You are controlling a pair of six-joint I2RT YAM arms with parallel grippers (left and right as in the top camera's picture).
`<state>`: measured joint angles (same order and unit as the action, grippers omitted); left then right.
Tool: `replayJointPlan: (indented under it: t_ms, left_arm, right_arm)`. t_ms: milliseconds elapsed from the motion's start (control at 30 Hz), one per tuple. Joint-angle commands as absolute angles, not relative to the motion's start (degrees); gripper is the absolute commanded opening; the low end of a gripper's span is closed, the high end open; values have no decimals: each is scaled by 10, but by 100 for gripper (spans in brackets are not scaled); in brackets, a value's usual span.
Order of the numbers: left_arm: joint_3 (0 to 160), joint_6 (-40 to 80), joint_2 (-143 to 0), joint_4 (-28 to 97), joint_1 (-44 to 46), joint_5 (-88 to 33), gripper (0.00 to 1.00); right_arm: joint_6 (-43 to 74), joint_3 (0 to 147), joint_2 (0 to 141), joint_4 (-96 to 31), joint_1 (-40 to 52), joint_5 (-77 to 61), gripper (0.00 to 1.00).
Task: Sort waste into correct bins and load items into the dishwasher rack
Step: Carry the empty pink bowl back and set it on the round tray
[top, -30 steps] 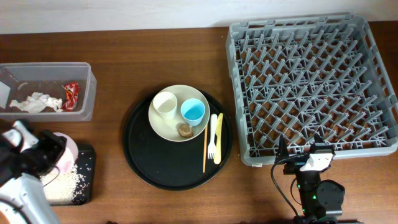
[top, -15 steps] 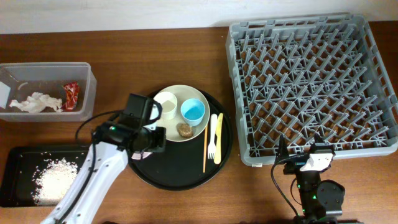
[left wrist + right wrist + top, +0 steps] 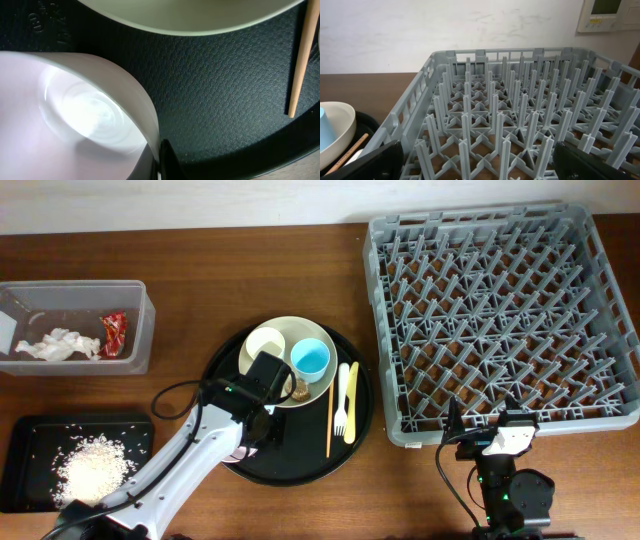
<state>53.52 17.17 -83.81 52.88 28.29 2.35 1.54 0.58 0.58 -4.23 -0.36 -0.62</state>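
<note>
**Left gripper** (image 3: 158, 161): jaws closed on the wall of the pink bowl (image 3: 75, 115), held low over the round black tray (image 3: 300, 465), just beside the cream plate (image 3: 318, 388). The pinch at the rim leaves the bowl's bare inside clear, presumably for racking.

**Right gripper** (image 3: 480, 170): jaws wide and empty at the near edge of the dishwasher rack (image 3: 470, 215), placed to receive items.

**Views:** overhead, the arm hides most of the bowl. The left wrist view shows it, though whether it touches the tray is unclear.

**Waste:** loose rice (image 3: 88, 465) lies in the shallow black tray (image 3: 30, 425)
</note>
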Motion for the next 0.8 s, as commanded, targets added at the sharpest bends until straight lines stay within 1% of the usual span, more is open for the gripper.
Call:
replayJointPlan:
  t_ms: [0, 133, 233, 333, 367, 433, 500, 600, 700, 767]
  left_arm:
    - [531, 182, -839, 527, 285, 2, 0]
    - [526, 182, -839, 525, 285, 2, 0]
    - [495, 185, -839, 493, 285, -23, 0]
    - [493, 185, -839, 486, 285, -24, 0]
    - [493, 184, -839, 486, 285, -24, 4]
    - [494, 184, -839, 485, 285, -23, 27]
    - [495, 184, -839, 485, 285, -23, 30]
    - [512, 184, -839, 490, 285, -13, 30]
    - [660, 183, -839, 600, 284, 75, 30]
    - [759, 184, -839, 653, 266, 145, 36]
  right_arm:
    - [20, 3, 2, -46, 0, -2, 98]
    - [20, 3, 2, -46, 0, -2, 98]
    - [20, 3, 2, -46, 0, -2, 98]
    - [20, 3, 2, -46, 0, -2, 98]
    - [20, 3, 2, -46, 0, -2, 98]
    - [20, 3, 2, -46, 0, -2, 99]
    - [20, 3, 2, -46, 0, -2, 98]
    - [20, 3, 2, -46, 0, -2, 98]
    - [20, 3, 2, -46, 0, -2, 98]
    - [20, 3, 2, -46, 0, -2, 98]
